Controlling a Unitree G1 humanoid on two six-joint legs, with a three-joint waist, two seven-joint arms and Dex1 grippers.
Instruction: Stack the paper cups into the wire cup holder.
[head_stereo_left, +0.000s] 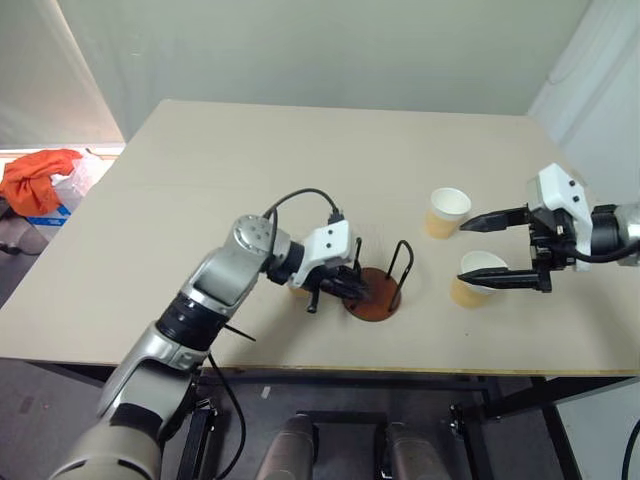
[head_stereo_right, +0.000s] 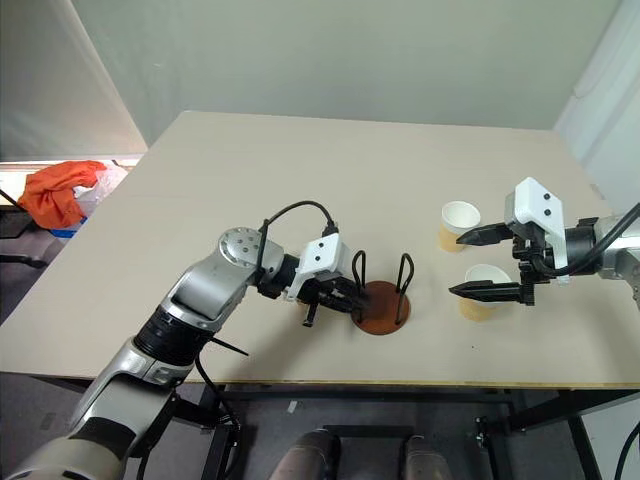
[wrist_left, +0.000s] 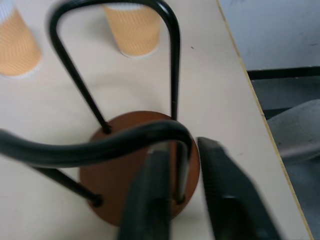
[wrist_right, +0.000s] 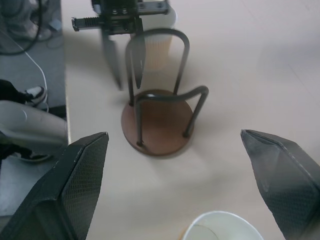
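The wire cup holder (head_stereo_left: 376, 291), a reddish-brown disc with two black wire loops, stands near the table's front edge. My left gripper (head_stereo_left: 343, 288) is at its left side, jaws slightly open, with one upright wire (wrist_left: 177, 170) between the fingers. A paper cup (wrist_right: 159, 47) stands just behind that gripper, mostly hidden. Two more paper cups stand upright at the right, one farther back (head_stereo_left: 448, 212) and one nearer (head_stereo_left: 478, 277). My right gripper (head_stereo_left: 463, 253) hovers wide open over the nearer cup, empty, pointing toward the holder.
The pale table (head_stereo_left: 250, 170) has free room across its back and left. Its front edge runs just in front of the holder's base. An orange cloth (head_stereo_left: 40, 176) lies on the floor off the table's left side.
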